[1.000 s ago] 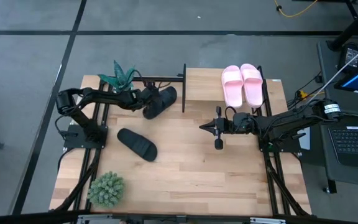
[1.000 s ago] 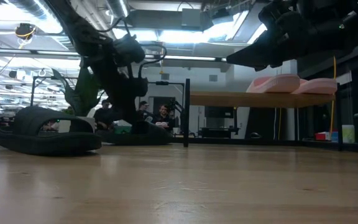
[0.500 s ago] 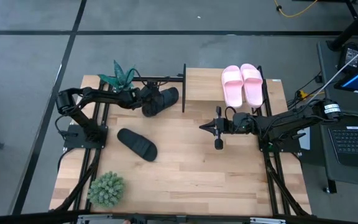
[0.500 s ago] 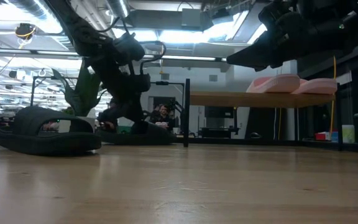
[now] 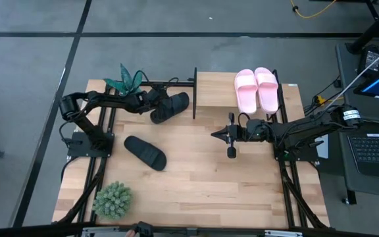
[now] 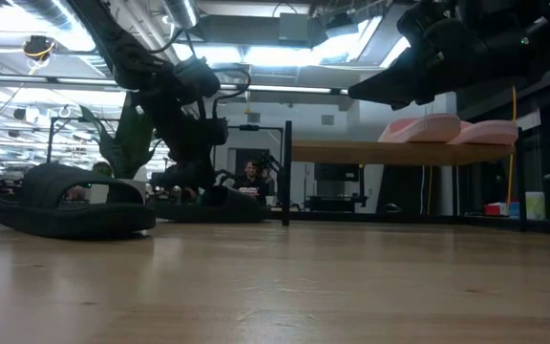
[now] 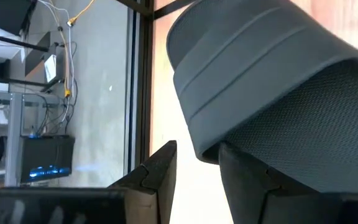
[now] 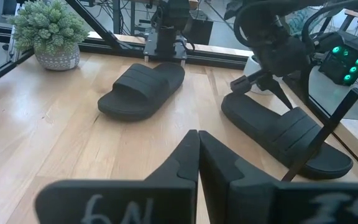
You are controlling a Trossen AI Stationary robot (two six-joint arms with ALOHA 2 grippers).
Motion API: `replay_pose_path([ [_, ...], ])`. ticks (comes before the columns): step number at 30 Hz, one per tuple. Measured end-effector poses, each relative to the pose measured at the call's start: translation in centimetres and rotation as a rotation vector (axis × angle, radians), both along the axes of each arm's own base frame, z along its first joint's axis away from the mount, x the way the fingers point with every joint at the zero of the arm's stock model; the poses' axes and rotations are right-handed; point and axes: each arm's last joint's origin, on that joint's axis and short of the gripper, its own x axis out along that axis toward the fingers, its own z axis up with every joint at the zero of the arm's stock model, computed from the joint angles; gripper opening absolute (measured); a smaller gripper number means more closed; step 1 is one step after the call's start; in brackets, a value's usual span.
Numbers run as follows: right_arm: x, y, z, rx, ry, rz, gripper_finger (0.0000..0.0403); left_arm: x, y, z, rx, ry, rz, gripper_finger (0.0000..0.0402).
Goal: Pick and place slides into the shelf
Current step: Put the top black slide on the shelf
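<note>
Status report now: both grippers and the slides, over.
Left gripper at black slide near shelf. Right gripper shut, idle mid-table. Pink pair shelved. Second black slide waiting.
</note>
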Motion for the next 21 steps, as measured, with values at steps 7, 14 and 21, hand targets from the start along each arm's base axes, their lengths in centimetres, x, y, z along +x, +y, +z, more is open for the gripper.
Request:
replay_pose_path([
  [7,0.0,0.0,0.0,0.0,0.0,0.0,0.0012,0.4,0.0,-0.7,-0.032,-0.012,-0.056,0.0112],
  [14,0.0,0.0,0.0,0.026,0.003,-0.006,0.0012,1.1,0.7,-1.5,0.065,0.006,-0.016,0.0112],
  [21,0.0,0.0,-0.1,0.022,0.006,-0.006,0.0012,1.0,0.7,-1.5,0.075,0.02,-0.026,0.0082],
])
